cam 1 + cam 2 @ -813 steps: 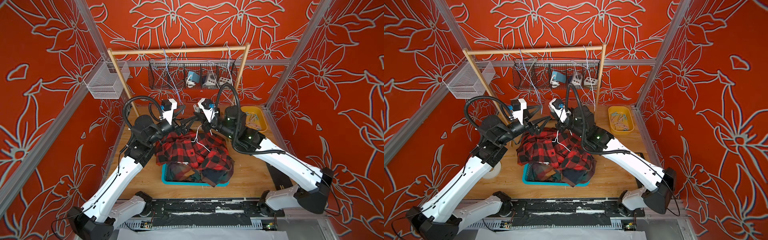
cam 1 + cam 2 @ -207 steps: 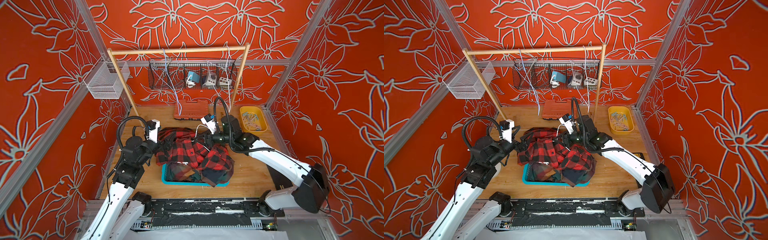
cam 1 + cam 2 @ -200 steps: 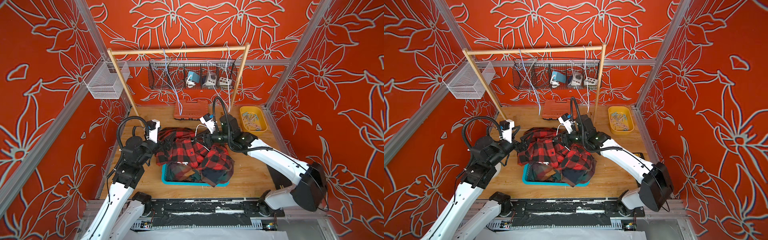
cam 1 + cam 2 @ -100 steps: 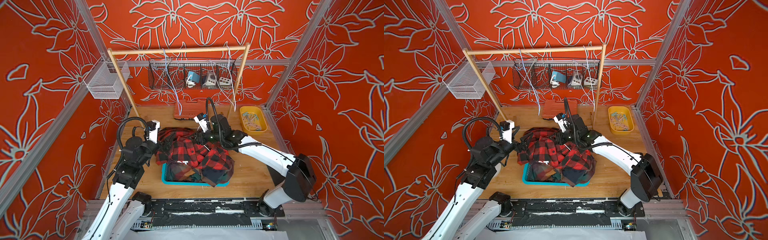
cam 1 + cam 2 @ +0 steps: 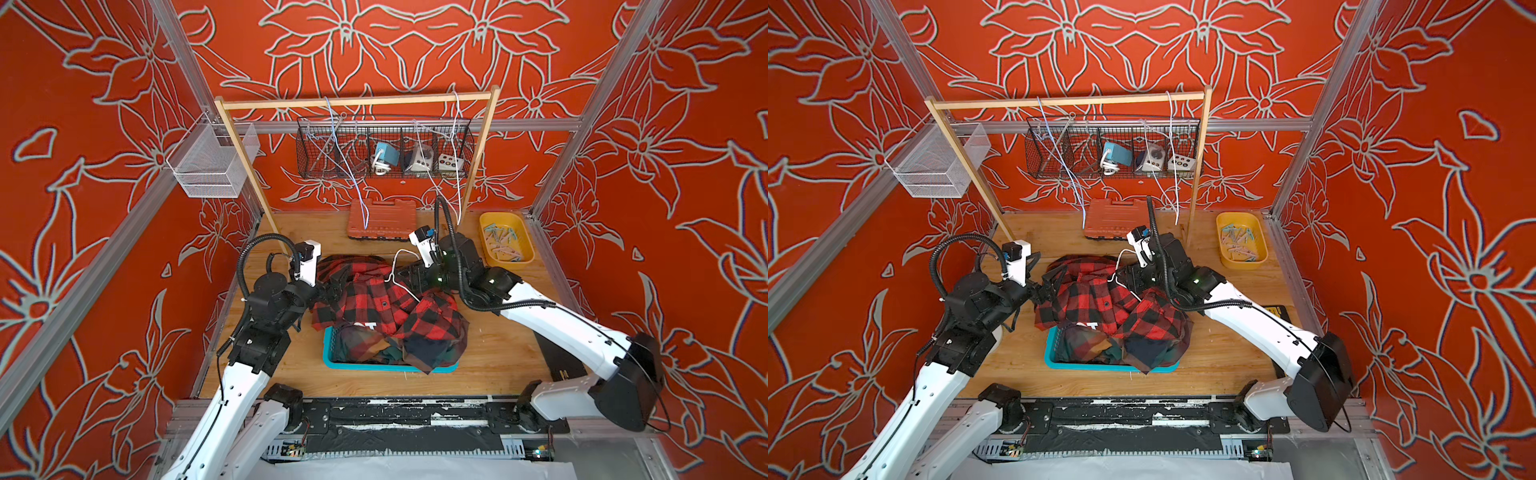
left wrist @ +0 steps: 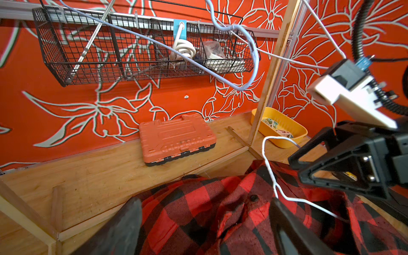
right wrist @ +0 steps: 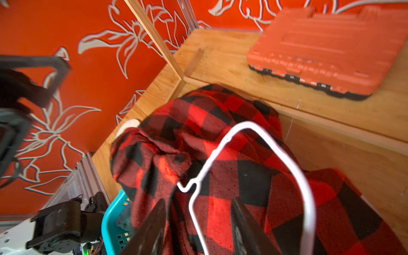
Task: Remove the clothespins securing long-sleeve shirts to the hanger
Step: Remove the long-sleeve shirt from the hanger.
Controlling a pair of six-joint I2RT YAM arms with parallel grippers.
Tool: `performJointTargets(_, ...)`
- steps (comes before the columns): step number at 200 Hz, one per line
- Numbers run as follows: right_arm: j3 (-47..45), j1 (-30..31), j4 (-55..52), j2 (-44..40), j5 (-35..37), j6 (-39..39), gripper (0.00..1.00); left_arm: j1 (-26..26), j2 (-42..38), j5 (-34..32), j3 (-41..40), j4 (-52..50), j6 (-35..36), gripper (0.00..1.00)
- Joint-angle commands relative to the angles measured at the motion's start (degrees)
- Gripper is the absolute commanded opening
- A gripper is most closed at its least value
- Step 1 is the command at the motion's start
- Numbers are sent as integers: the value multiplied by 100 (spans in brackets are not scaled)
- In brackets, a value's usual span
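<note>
At the far right corner of the tabletop, the clothespins lie heaped in a yellow tray, well apart from the cloth. Your long-sleeve shirts are piled over a teal basket near the middle of the front edge. The red-and-black shirt is on top and spills past the basket's far and left rims. The dark plaid shirts are crumpled beneath it.

A white wire hanger lies on the red-and-black shirt, with its hook curling up off the cloth toward the far edge.

Your right gripper sits low at the right side of the pile. Its jaws stand partly apart, astride the hanger's wire, and neither one pinches it. Your left gripper is at the left side of the pile, with its jaws spread wide over the red check cloth, holding nothing.

Beyond the pile, an orange tool case lies flat against the far edge. A wooden rack stands over it, and a black wire basket hangs on the back wall. You also have a mesh box fixed to the left wall.
</note>
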Motion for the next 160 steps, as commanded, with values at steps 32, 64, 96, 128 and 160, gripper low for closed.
performJointTargets(32,18,76,528,550,-221,454,49,43,-105,19,-7,190,4,86)
performJointTargets(64,226,80,1002,1011,-565,646,49,46,-121,7,-27,181,21,86)
performJointTargets(96,524,77,1266,1325,-819,676,41,43,-139,-23,-17,172,63,86)
performJointTargets(128,560,78,1274,1033,-669,253,18,48,-166,-65,-29,164,92,86)
performJointTargets(160,562,75,982,443,-505,-603,2,52,-102,-54,-19,247,66,86)
